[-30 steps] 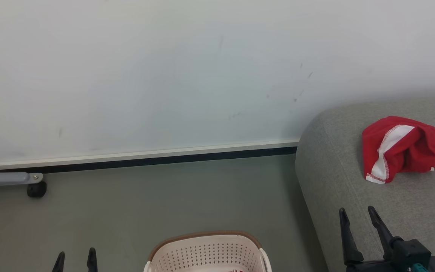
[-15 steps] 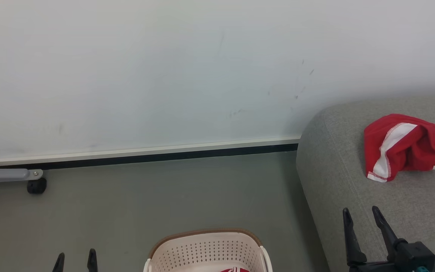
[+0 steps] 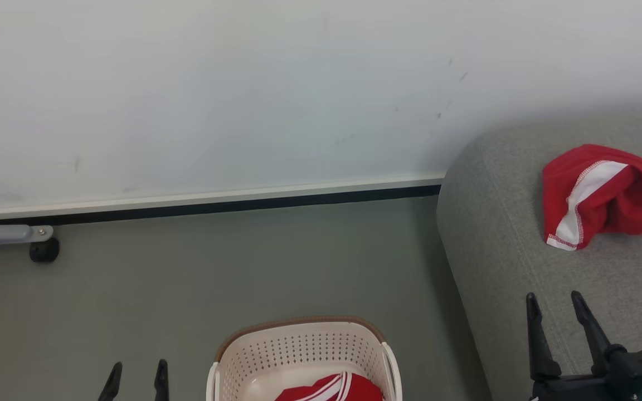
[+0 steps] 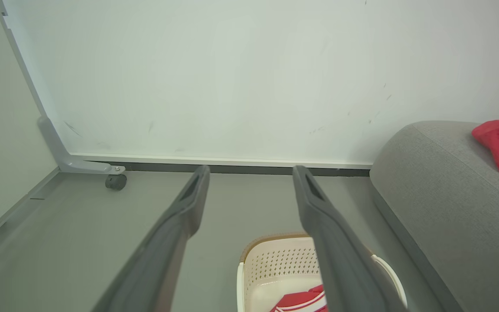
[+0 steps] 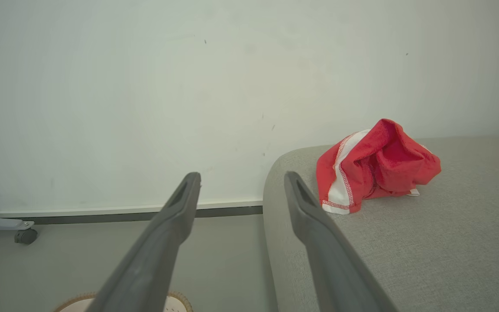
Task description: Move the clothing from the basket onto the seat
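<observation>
Okay, far left first: we see a grey frame leg with a black caster (image 3: 44, 250) on the floor (image 3: 187, 278) against the wall (image 3: 243, 83), and it's not part of the task. Next is our left gripper (image 3: 138, 365), low in the head view and just left of the basket (image 3: 298, 348) without touching it. Its fingers are spread wide with nothing between them.

The basket stands on the floor at bottom centre. The basket garment (image 3: 332, 388), red with white stripes, lies inside on the bottom, partly cut off by the frame edge. We can't read any lettering on it.

Further right is the seat (image 3: 494, 250), a grey sofa with a rounded end. The sofa garment (image 3: 605, 192), red with white trim, is crumpled on top of it, well apart from the basket. Our right gripper (image 3: 554, 295) hovers over the near part of the seat, close to that garment but clear of it, with its jaws wide and empty.

We judge the task about half done, with one piece on the seat and one left in the basket, so the second pick is just starting. The next move calls for an arm to go down inside the rim, and the left sits nearer. It should pinch a raised fold of the thin fabric and lift it clear of the basket wall. It can then carry the piece right and let go over the seat. The fabric may slip or drag on the rim, so we'd want a deep pinch.
</observation>
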